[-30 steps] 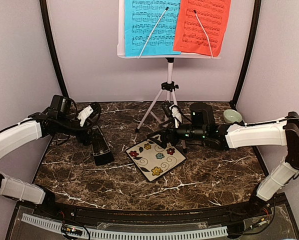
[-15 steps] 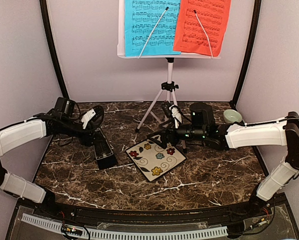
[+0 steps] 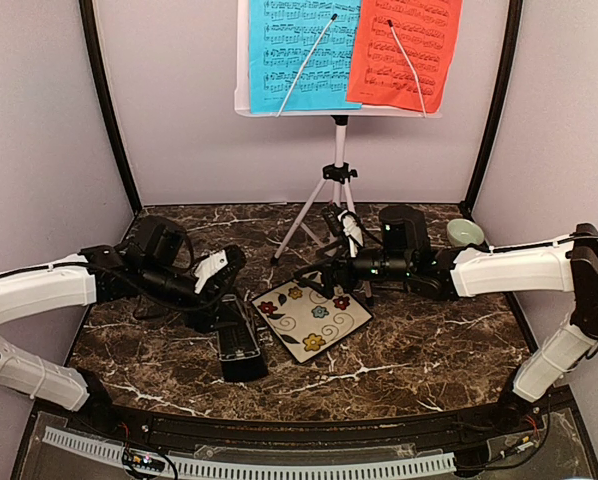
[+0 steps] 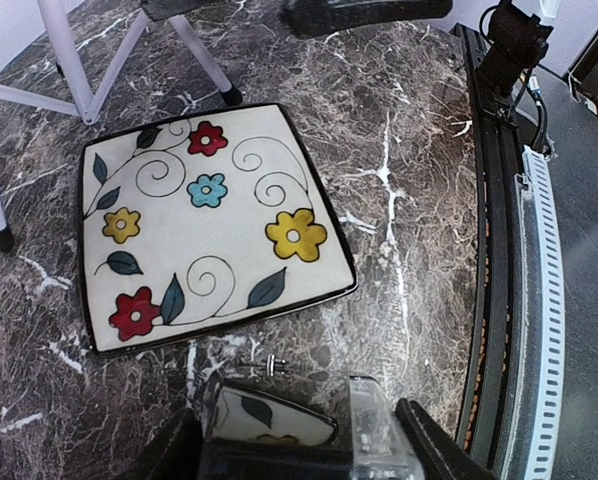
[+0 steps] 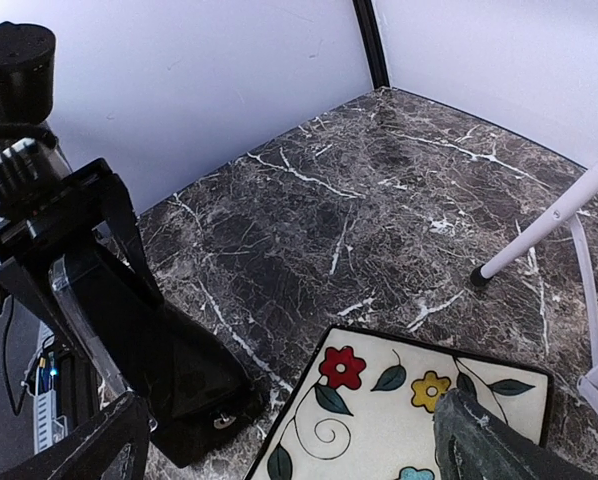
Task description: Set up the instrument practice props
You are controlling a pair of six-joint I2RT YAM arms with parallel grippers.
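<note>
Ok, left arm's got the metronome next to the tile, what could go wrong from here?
1. The left gripper holds the metronome by its narrow upper end, and it looks tilted; released like this, it may topple.
2. Its base sits close to the floral tile; pushing further right could shove the tile.
3. The right gripper hangs open over the tile's far corner, beside the tripod legs; the arms could meet, or a bump could rock those legs.

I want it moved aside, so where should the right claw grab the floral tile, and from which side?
Probably the far corner's edge, coming down at a slant from the far right. The floral tile lies flat on the table, leaving only its rim to pinch, and the right claw hangs open over that corner.
</note>
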